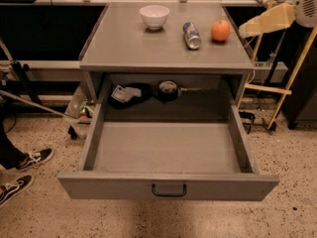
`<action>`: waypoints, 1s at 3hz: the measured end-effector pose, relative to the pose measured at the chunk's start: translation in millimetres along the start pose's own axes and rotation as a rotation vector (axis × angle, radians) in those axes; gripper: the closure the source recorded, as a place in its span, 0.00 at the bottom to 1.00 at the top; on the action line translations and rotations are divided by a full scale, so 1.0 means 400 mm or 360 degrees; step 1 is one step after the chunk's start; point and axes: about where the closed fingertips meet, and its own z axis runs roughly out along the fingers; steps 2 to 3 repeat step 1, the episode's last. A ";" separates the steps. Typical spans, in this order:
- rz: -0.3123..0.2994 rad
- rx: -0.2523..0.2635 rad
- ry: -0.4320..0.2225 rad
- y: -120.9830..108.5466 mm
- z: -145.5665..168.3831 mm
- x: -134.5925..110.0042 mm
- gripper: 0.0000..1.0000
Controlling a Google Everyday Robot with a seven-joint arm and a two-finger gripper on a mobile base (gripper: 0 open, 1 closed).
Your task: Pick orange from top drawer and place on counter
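Seen from the single camera, above and in front of the cabinet: the orange (220,30) sits on the counter (129,46) near the middle of its right edge, upright and on its own, with a drinks can (191,35) lying on its side just to its left and a white bowl (154,16) standing near the middle of the far edge. The robot's gripper (267,21), a pale beige wedge on a white arm, hangs beyond the counter's right edge, well above the fruit's height, apart from it and touching nothing on the surface; whether it is parted or closed cannot be told from this angle. Below, the top drawer (99,187) stands open toward the camera, its black handle (169,191) centred on the front panel and the grey floor between its tall side walls bare. At the rear edge, under the counter's overhang, lie a dark pouch (126,93) on the left and what appears to be a round dark object (168,89) beside it (shadow hides their detail). A pair of black-and-white sneakers (29,158) shows on the speckled floor (148,222) at the left edge.
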 end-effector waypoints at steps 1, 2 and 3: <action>0.0001 0.0090 -0.0104 0.032 -0.105 -0.031 0.00; 0.0001 0.0090 -0.0104 0.032 -0.105 -0.031 0.00; 0.0001 0.0090 -0.0104 0.032 -0.105 -0.031 0.00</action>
